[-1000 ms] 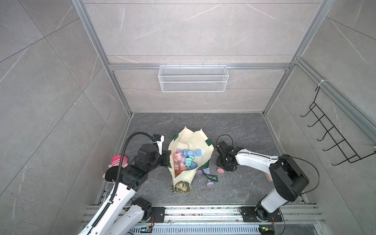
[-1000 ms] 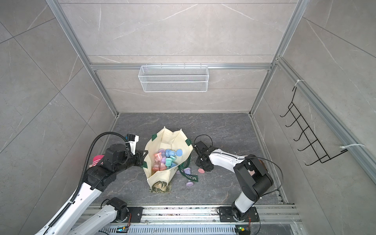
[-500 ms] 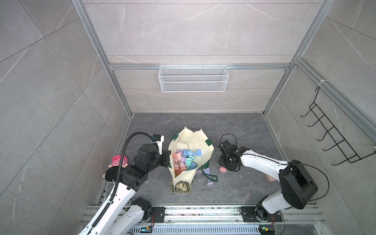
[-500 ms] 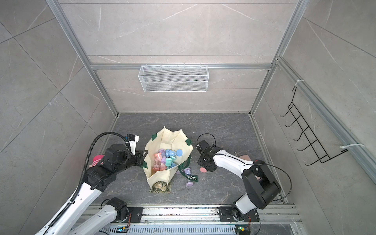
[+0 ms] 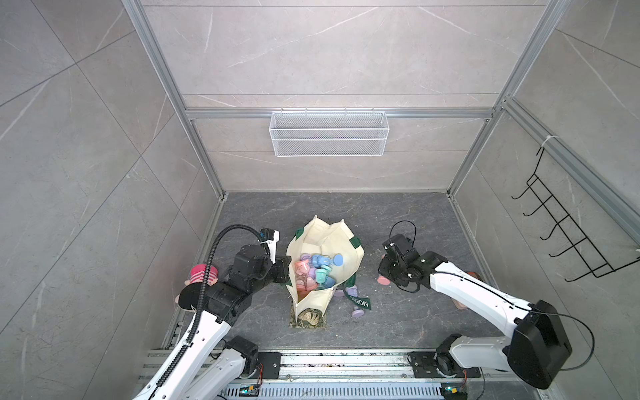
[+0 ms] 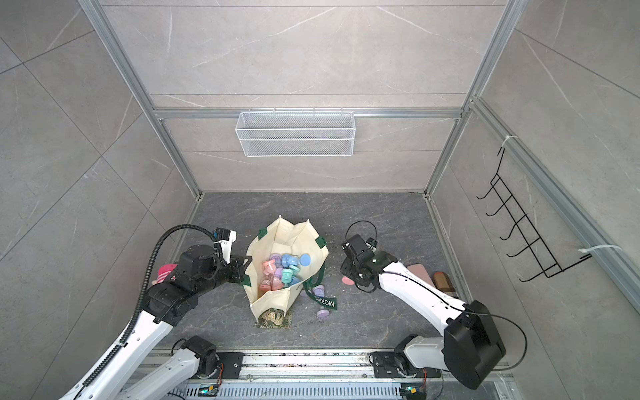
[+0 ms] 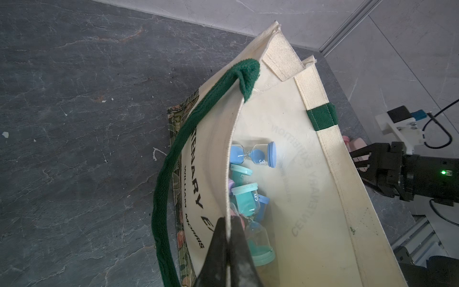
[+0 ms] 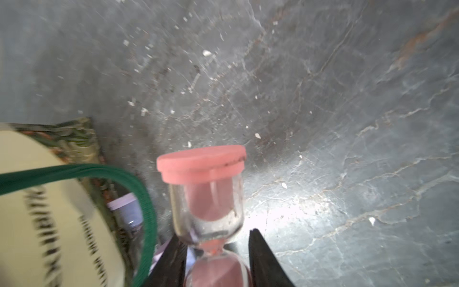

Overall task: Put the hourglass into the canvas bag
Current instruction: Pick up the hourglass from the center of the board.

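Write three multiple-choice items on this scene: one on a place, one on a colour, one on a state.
1. Where is the wire basket? A on the floor; B on the back wall; C on the hook rack.
2. What colour is the hourglass in the right gripper? A pink; B blue; C green.
3. How is the left gripper? A open over the floor; B shut on the canvas bag's rim; C shut on an hourglass.
Key: B, it hangs high on that wall; A, its cap and sand are pink; B, it pinches the cream rim.

Matt canvas bag, glossy glass hourglass
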You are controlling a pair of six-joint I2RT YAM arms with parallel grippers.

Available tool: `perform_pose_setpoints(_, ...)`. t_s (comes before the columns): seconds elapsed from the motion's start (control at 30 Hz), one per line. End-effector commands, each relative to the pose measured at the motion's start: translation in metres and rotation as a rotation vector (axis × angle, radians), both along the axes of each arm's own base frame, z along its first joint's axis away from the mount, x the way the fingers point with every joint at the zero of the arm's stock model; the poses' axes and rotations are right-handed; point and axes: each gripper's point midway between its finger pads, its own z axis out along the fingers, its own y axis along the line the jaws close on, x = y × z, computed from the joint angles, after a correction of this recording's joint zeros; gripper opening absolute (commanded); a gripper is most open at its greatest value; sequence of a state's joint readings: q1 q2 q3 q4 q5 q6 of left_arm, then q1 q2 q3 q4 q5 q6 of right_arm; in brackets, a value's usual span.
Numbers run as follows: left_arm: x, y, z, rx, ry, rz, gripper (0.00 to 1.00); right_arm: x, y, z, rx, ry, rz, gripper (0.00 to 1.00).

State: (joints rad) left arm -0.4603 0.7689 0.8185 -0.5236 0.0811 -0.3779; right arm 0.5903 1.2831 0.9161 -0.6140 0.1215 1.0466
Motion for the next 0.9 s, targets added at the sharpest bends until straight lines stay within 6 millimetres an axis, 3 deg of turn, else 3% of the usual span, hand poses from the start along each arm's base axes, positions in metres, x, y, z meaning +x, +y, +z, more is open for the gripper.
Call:
perform_pose_setpoints(0.0, 0.006, -0.005, 0.033, -0.055, -0.121, -0.014, 0.00, 0.003, -0.004, 0.028, 0.004, -0.075, 0.002, 0.12)
perform_pose_setpoints(0.17, 0.007, -0.006, 0.032, -0.053, -0.116, -0.014, 0.00, 0.001, -0.006, 0.049, -0.003, -0.121, 0.028, 0.11)
perform_pose_setpoints(0.47, 0.007, -0.005, 0.033, -0.052, -0.120, -0.015, 0.00, 0.004, 0.016, 0.097, 0.039, -0.247, 0.092, 0.11)
perform_pose_setpoints(0.87, 0.007, -0.007, 0.032, -0.056, -0.115, -0.018, 0.00, 0.004, 0.099, 0.172, 0.051, -0.432, 0.270, 0.10)
